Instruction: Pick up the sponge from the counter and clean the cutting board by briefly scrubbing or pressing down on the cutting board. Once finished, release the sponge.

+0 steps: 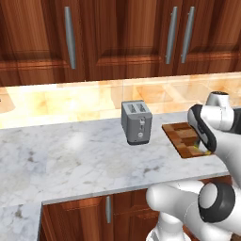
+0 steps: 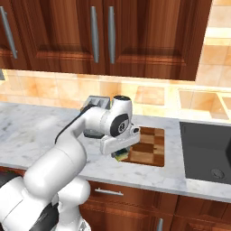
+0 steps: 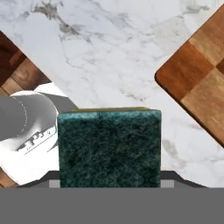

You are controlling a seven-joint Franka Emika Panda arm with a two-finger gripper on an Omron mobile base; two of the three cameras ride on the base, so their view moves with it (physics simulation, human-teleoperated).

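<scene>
Sponge (image 3: 109,146) pinched in gripper (image 2: 121,154), above worktop (image 1: 70,160) beside board (image 2: 146,146) near its front-left corner.
Risk: sponge may catch the board's edge and slip; toaster (image 1: 136,121) close behind.

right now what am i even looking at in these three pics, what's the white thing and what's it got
The white thing is a robot arm in a simulated kitchen. Two pictures come from cameras behind it, left and right; the third looks along its hand. On the marble counter stand a grey toaster and a wooden cutting board. The gripper is shut on a sponge, green top over yellow foam, held over the counter at the board's near corner.
</scene>
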